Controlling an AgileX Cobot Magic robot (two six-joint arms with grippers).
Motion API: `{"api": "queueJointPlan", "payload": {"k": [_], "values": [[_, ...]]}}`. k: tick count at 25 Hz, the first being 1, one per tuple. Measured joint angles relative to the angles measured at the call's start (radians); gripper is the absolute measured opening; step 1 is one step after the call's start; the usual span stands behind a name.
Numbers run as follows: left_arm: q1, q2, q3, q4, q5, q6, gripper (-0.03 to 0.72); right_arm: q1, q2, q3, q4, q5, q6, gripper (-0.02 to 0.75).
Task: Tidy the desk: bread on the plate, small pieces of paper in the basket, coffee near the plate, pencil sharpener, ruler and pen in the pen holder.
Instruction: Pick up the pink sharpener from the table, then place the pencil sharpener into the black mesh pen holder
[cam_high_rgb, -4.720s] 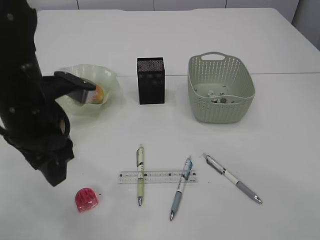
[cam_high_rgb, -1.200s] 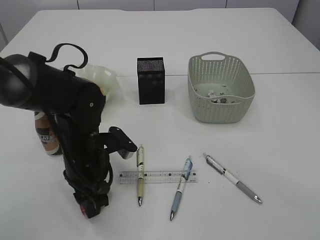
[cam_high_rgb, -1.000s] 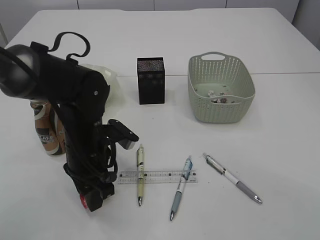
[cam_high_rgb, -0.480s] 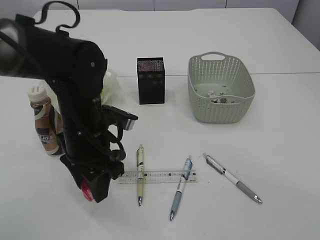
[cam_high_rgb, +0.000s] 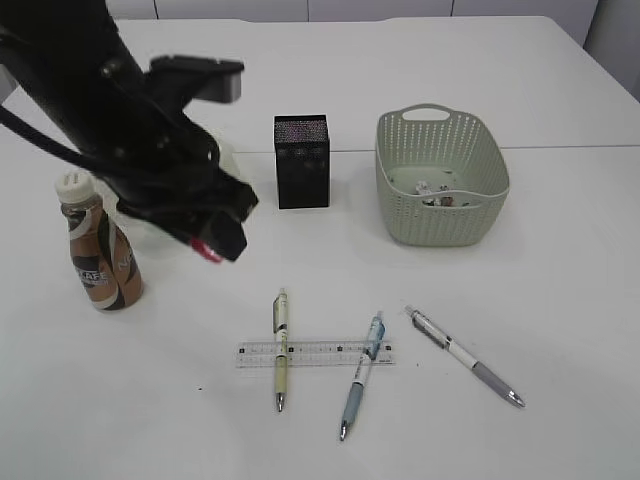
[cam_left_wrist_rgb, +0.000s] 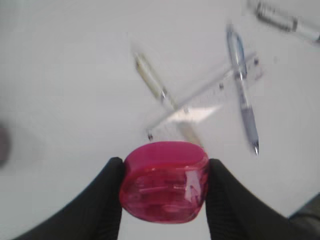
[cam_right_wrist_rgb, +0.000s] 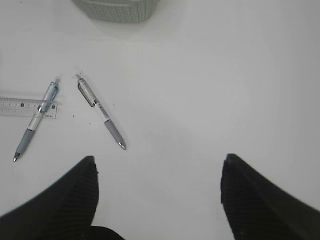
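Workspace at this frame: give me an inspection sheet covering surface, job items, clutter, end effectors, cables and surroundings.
Surface: white table.
Job's things: pink pencil sharpener gripped in the air; ruler under two pens, third pen apart; coffee bottle upright; pen holder; basket holding paper scraps; plate mostly hidden.
Clutter: nothing seen.
End effectors: left end effector shut on sharpener; right end effector open, empty.
Cables: black cable along left arm.
Surroundings: nothing seen.

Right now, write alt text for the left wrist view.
A pink pencil sharpener is clamped between two black jaws, held above a white table. Below, blurred, a clear ruler lies under two pens.
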Motion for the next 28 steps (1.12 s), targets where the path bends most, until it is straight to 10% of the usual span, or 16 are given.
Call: {"api": "queueJointPlan", "payload": {"k": [16,28], "values": [[0.073,0.038,0.109,0.177,-0.998,-0.005,0.332,0.000,0.000,0.000,-0.002,0.000,0.000,0.561],[0.088,0.303,-0.008,0.172,-1.305,-0.006,0.332,0.000,0.000,0.000,0.006,0.000,0.000,0.561]]}}
